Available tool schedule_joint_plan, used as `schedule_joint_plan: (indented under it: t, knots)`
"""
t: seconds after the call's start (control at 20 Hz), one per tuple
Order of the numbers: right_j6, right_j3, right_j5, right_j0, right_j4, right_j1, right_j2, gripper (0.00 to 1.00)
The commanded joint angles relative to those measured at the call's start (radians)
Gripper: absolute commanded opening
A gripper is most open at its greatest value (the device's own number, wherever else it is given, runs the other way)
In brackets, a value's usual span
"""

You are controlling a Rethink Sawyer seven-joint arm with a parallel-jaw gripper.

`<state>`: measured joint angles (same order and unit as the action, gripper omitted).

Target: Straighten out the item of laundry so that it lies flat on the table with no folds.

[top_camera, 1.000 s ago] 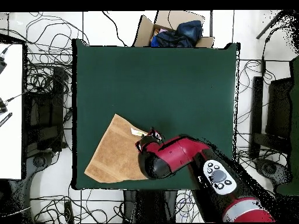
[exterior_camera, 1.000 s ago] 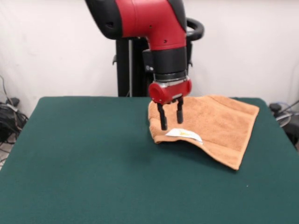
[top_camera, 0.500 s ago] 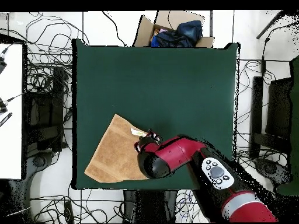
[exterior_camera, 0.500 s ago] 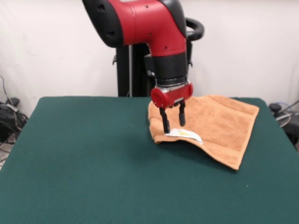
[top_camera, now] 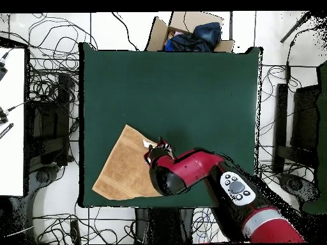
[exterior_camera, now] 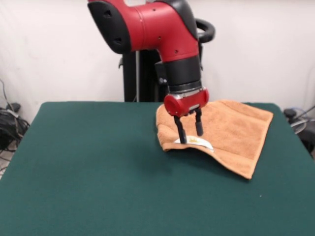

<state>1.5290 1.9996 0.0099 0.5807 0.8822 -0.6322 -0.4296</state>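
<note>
The item of laundry (exterior_camera: 231, 129), an orange-tan towel, lies at the far right of the green table (exterior_camera: 88, 172), with its left part folded over on itself. A white tag (exterior_camera: 196, 143) shows at the fold's front edge. My gripper (exterior_camera: 191, 137) points down at a tilt over that tag, open, with its two black fingers (exterior_camera: 178, 130) apart and the tips at or just above the cloth. In the overhead view the towel (top_camera: 124, 167) lies askew near the table's (top_camera: 191, 96) lower left corner, and the arm covers its right edge, with the gripper (top_camera: 158, 148) at the fold.
A cardboard box (top_camera: 185, 30) with dark blue cloth in it stands past the table's top edge in the overhead view. Cables lie on the floor all round. The towel's lower corner reaches close to the table's edge.
The gripper has moved right in the front view, from the fold's left end to above the white tag, staying open. The towel has not moved.
</note>
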Motion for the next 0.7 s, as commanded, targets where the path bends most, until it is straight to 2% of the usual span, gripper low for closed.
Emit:
schedule_joint_plan:
  t: [0.05,0.1,0.25,0.7]
  knots:
    - [0.068,-0.055,-0.056,-0.015,0.052,0.0,-0.042,1.0]
    - [0.073,-0.053,-0.077,-0.024,0.056,-0.006,-0.03,1.0]
    - [0.048,-0.028,-0.014,0.006,0.042,-0.028,-0.065,1.0]
    - [0.039,-0.108,-0.024,-0.025,0.09,0.103,0.017,1.0]
